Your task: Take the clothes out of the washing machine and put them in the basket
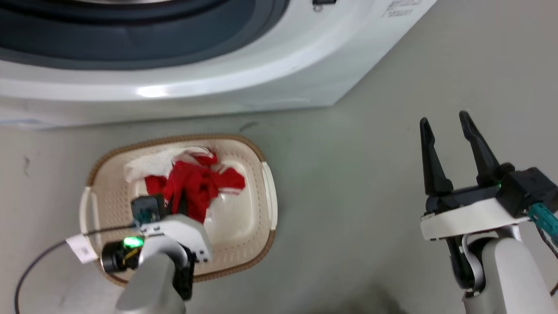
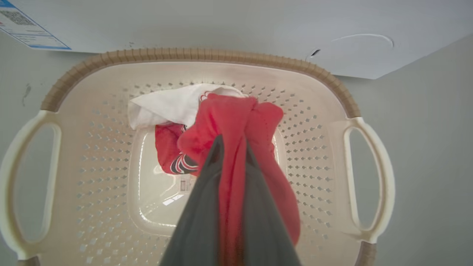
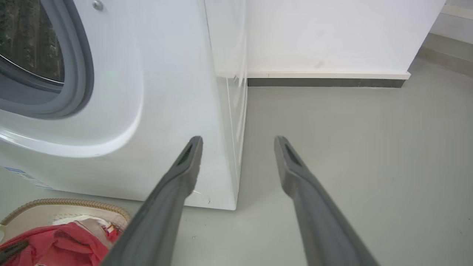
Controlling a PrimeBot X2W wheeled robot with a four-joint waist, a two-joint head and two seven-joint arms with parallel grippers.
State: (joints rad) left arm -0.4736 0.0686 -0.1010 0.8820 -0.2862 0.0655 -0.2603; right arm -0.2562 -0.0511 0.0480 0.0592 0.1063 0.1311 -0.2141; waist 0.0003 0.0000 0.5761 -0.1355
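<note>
**Left gripper clamped on a red garment over the basket; right gripper apart and idle**

Head view: the basket (image 1: 183, 138) stands on the grey floor (image 1: 370, 183) at about 7 o'clock in the picture, just in front of the washing machine (image 1: 226, 80), which spans the top from 10 to 1 o'clock. The basket is cream-white, rounded rectangular, with perforated walls, a brown woven-look rim and a pale handle at each short side. The clothes (image 1: 196, 183) lie inside it as a crumpled bright red heap with a white section (image 2: 166, 105) at about 11 o'clock of the red mass.

Left wrist view: the left gripper (image 2: 233, 145) points down into the basket, its two dark fingers drawn together on a fold of red fabric that runs between them and bulges over their tips. The held fabric hangs above the basket's smooth, glossy bottom. At 8 o'clock from the fingertips, a lower part of the clothes shows black-and-white curved stripes (image 2: 181, 164), and a small printed tag (image 2: 183, 184) lies just below it.

The right gripper (image 1: 444, 118) sits at 4 o'clock in the head view, well apart from the basket, over bare floor. Its fingers stand apart with nothing between them.

Right wrist view: the machine's grey rubber ring (image 3: 83, 74) and part of the perforated steel drum (image 3: 22, 44) appear at 10 o'clock. The white front panel is glossy and curved below the ring. A corner of the basket with red fabric shows at 8 o'clock.
</note>
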